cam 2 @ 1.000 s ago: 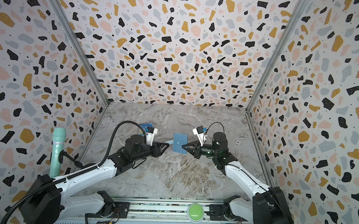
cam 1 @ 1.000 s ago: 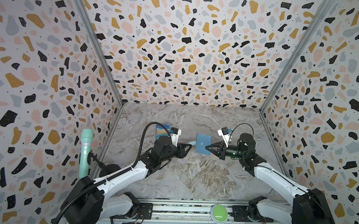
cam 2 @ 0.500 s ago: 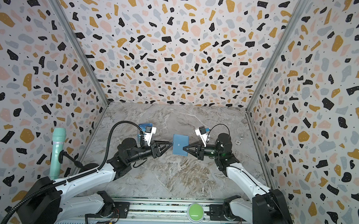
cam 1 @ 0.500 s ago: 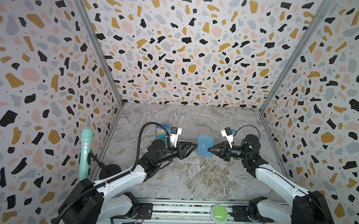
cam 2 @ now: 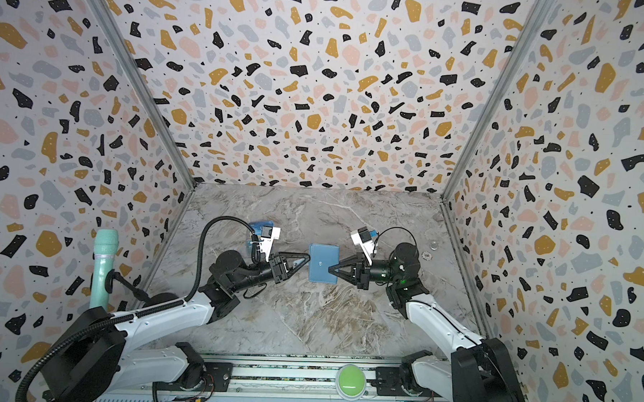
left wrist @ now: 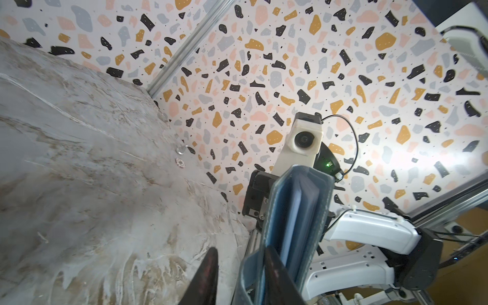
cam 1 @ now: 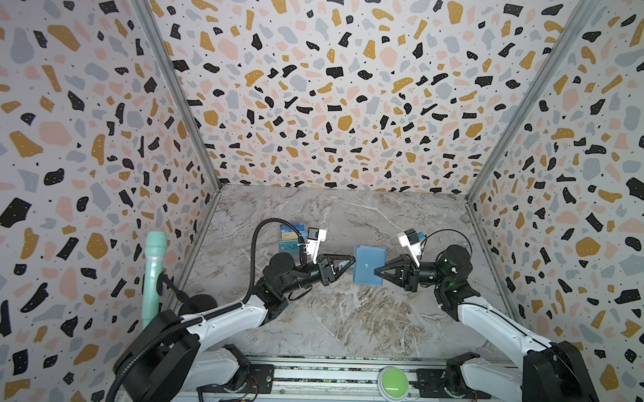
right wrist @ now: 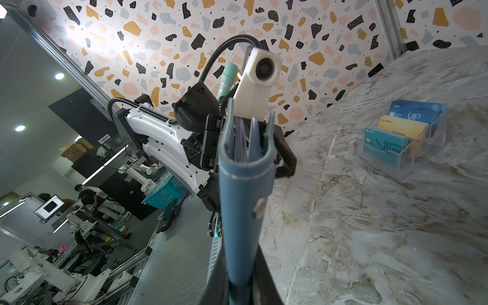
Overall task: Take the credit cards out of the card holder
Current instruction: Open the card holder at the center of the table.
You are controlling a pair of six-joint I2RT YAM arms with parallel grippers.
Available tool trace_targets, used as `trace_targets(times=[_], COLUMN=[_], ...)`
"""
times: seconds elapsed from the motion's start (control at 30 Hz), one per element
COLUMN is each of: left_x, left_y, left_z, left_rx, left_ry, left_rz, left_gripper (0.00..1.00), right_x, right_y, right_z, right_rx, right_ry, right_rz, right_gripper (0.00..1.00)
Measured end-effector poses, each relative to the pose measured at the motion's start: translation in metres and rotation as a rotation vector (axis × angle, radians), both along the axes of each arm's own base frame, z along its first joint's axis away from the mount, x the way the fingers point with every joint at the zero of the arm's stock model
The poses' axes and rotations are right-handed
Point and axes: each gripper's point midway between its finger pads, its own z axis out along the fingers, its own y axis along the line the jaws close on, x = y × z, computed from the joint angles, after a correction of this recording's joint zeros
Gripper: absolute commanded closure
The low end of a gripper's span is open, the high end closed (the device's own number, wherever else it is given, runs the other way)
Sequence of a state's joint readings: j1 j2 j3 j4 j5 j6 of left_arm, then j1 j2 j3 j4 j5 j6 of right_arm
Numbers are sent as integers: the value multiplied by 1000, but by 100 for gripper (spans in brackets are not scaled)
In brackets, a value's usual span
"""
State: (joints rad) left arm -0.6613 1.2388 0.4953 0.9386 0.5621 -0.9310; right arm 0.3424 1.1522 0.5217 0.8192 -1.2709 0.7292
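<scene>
The card holder [cam 1: 369, 265], at frame centre, is clamped by the closed right tool [cam 1: 377, 272] and one cover is straddled by the part-open left tool [cam 1: 352, 260]; withdrawal of the credit cards is judged outstanding.

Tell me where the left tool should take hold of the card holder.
Grip one outer cover at the open edge of the card holder, coming from the left arm's side. The right tool pinches the opposite edge, and the covers gape toward the left tool.
</scene>
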Motion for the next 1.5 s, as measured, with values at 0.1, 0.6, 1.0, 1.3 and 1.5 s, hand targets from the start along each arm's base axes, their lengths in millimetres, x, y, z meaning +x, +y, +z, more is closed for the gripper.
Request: trace_targets(times=[0.1, 0.6, 1.0, 1.3, 1.5], left_x=[-3, -13, -2, 5, 10], left_y=[-2, -6, -2, -8, -14], left_z=[5, 9, -5, -44, -64], left_rx=[-30, -78, -57, 9, 16], left_ry=[-5, 2, 43, 112, 160], left_rz=[-28, -99, -39, -42, -57], left_gripper=[69, 84, 100, 100, 100], right_x=[0, 2, 24, 46, 56], right_y=[0, 2, 7, 2, -3], right_z=[2, 3, -14, -50, -68], right_rx=[7, 18, -59, -169, -245], right_ry=[-5, 4, 56, 136, 163], right_rz=[3, 21, -53, -186, -263], right_gripper=[100, 100, 79, 61, 50])
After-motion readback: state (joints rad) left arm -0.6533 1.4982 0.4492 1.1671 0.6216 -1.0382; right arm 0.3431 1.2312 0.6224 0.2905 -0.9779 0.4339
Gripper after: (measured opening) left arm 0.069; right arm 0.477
